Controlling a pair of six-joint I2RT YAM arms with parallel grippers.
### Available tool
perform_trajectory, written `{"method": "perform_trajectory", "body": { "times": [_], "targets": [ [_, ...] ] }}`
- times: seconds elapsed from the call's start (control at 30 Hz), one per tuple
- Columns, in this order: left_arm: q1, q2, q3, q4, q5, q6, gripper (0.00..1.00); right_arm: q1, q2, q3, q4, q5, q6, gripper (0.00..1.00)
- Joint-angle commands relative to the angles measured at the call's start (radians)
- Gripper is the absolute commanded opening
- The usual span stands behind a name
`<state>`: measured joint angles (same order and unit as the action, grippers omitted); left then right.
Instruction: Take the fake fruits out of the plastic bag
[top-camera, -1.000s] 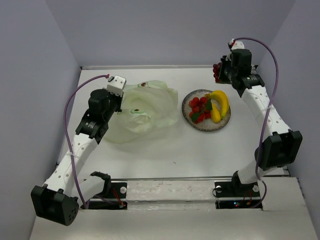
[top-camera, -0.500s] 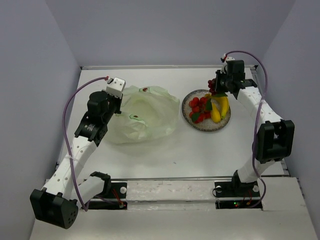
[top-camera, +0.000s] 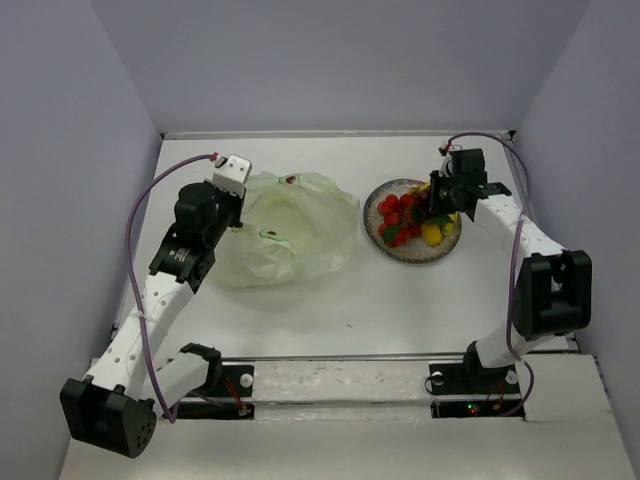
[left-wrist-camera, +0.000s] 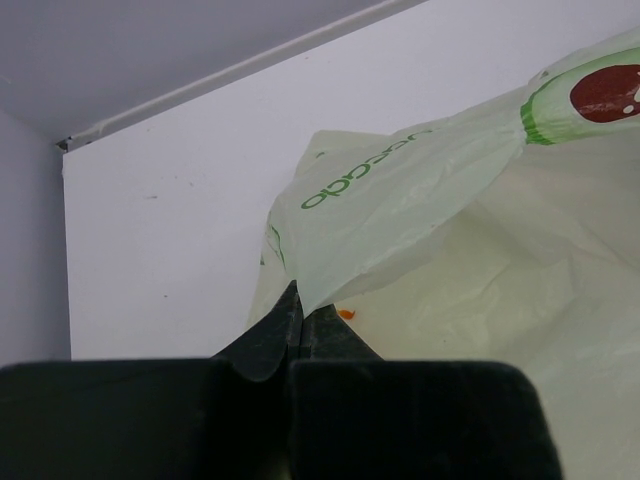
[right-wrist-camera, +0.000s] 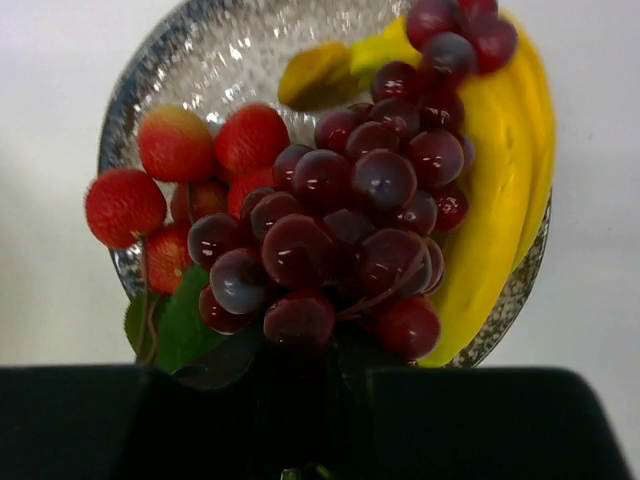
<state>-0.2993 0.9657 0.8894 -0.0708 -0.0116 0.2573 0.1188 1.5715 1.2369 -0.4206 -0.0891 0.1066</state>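
Note:
The pale yellow-green plastic bag (top-camera: 290, 235) lies crumpled at the left-middle of the table. My left gripper (top-camera: 238, 212) is shut on its edge; the wrist view shows the bag (left-wrist-camera: 450, 230) pinched between the closed fingers (left-wrist-camera: 280, 325). My right gripper (top-camera: 440, 200) is shut on the dark purple grape bunch (right-wrist-camera: 350, 220) and holds it just over the grey speckled plate (top-camera: 398, 250). On the plate lie the red berry cluster (top-camera: 398, 215) with green leaves, the yellow banana (right-wrist-camera: 500, 220) and a yellow-orange fruit (right-wrist-camera: 315, 75).
The white table has a back rim against the wall and grey walls to the left and right. Both arm bases sit at the near edge. The right arm's purple cable loops over the back right corner.
My right gripper has moved from the back right corner down and left over the plate, carrying the grape bunch. The left gripper stays on the bag, which has puffed up slightly.

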Motion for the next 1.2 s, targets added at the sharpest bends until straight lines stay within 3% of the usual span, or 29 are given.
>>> {"method": "perform_trajectory", "body": {
  "times": [0.0,0.03,0.13,0.2,0.37,0.6,0.7,0.77,0.87,0.9,1.0,1.07,1.17],
  "targets": [
    [0.005,-0.013,-0.018,0.058,0.005,0.01,0.0,0.002,-0.021,-0.047,0.026,-0.015,0.019,0.2],
    [0.003,-0.012,-0.018,0.058,0.007,0.01,0.0,0.002,-0.021,-0.05,0.02,-0.014,0.019,0.36],
    [0.003,-0.009,-0.015,0.062,0.007,0.013,0.0,0.002,-0.028,-0.033,0.0,-0.001,0.016,0.59],
    [0.005,-0.007,-0.014,0.063,0.007,0.014,0.0,0.002,-0.03,0.007,-0.018,0.002,0.007,0.67],
    [0.003,-0.009,-0.017,0.063,0.007,0.016,0.0,0.025,-0.021,0.108,-0.131,0.043,-0.036,0.79],
    [0.003,-0.01,-0.024,0.049,0.053,0.036,0.0,0.166,-0.074,0.326,-0.225,0.242,-0.045,0.85],
    [0.003,-0.002,-0.029,0.034,0.064,0.062,0.0,0.263,-0.119,0.444,-0.199,0.269,-0.019,0.83],
    [0.003,0.002,-0.027,0.031,0.062,0.069,0.0,0.39,-0.146,0.458,-0.126,0.194,-0.034,0.74],
    [0.003,0.001,-0.02,0.031,0.067,0.071,0.0,0.517,-0.177,0.392,-0.023,-0.039,-0.03,0.62],
    [0.003,-0.001,-0.017,0.029,0.071,0.069,0.0,0.615,-0.174,0.339,0.02,-0.066,-0.034,0.58],
    [0.003,-0.008,-0.015,0.016,0.076,0.077,0.0,0.729,-0.134,0.277,0.086,-0.142,-0.024,0.47],
    [0.003,-0.019,-0.02,0.003,0.082,0.098,0.0,0.752,-0.056,0.254,0.141,-0.17,0.007,0.37],
    [0.002,-0.039,-0.041,-0.017,0.102,0.146,0.0,0.785,0.043,0.242,0.231,-0.17,0.021,0.31]
  ]
}}
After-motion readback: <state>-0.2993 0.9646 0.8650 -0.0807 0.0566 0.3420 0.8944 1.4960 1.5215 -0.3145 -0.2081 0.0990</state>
